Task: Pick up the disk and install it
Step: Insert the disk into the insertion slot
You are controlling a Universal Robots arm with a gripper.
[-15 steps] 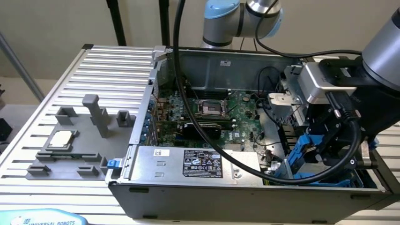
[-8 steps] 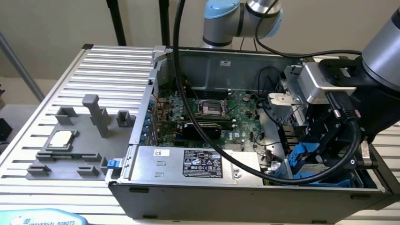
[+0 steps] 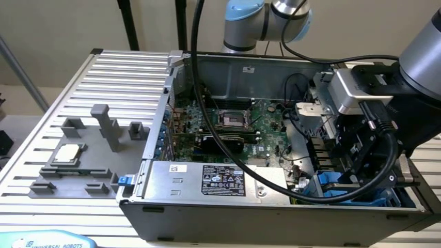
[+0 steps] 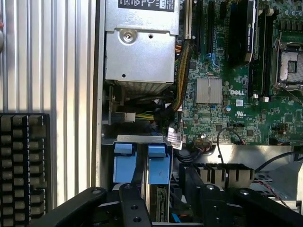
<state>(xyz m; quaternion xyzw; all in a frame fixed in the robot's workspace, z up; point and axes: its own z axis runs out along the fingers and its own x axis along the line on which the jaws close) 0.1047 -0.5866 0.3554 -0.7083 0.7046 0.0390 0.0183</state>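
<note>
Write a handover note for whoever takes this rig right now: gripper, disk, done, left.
Gripper: down in the open dark grey metal computer case, at the drive bay, right at the disk; whether it grips cannot be told.
Disk: silver-grey hard drive in a bright blue plastic frame, on edge in the bay, beside a second blue plastic tab.
Done: disk is inside the bay.
Left: full seating not confirmed.

Silver-grey arm (image 3: 288, 18), pale blue joint caps (image 3: 242, 14), black cables (image 3: 198, 51), black fingers (image 4: 135, 208)
</note>
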